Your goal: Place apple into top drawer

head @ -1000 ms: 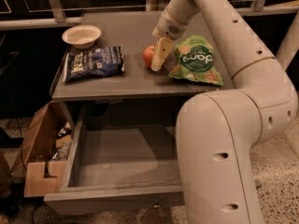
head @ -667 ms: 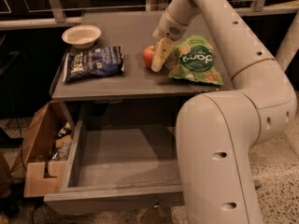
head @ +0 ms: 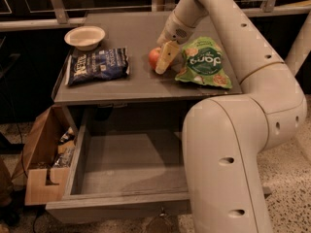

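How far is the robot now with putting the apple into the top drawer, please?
Done: the top drawer stands pulled open, with no apple inside. In hand: the gripper is down at the apple, which sits on the cabinet top beside the green bag. Left: lift the apple, carry it down over the drawer and release it there.

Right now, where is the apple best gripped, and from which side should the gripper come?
Probably across the round middle of the apple, coming from above: it sits on the cabinet top, the green bag lies close on one side, and the gripper hangs between the two.
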`<action>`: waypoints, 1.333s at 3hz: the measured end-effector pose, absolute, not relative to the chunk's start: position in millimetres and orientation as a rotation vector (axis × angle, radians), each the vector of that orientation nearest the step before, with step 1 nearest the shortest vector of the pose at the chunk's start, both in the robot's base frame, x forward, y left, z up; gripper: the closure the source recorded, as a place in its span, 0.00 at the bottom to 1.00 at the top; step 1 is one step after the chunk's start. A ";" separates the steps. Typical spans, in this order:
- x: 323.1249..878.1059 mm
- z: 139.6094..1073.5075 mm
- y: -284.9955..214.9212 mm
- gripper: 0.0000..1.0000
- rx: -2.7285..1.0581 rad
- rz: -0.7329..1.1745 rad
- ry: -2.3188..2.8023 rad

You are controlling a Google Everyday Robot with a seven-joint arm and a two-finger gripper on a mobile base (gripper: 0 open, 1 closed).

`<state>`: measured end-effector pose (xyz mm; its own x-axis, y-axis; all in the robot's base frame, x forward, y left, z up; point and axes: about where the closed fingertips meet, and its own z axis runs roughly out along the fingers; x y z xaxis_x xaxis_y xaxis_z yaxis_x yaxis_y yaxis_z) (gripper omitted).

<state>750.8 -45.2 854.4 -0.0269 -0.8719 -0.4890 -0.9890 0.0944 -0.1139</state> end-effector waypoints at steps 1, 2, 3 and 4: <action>750.9 854.4 -45.2 0.42 -1.821 0.359 1.944; 750.9 854.4 -45.2 0.66 -1.821 0.359 1.944; 750.9 854.4 -45.1 0.89 -1.821 0.359 1.943; 751.3 859.7 -41.2 1.00 -1.814 0.363 1.926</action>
<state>751.3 -41.2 859.7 -0.0182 -0.8647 -0.5019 -0.9881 0.0924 -0.1234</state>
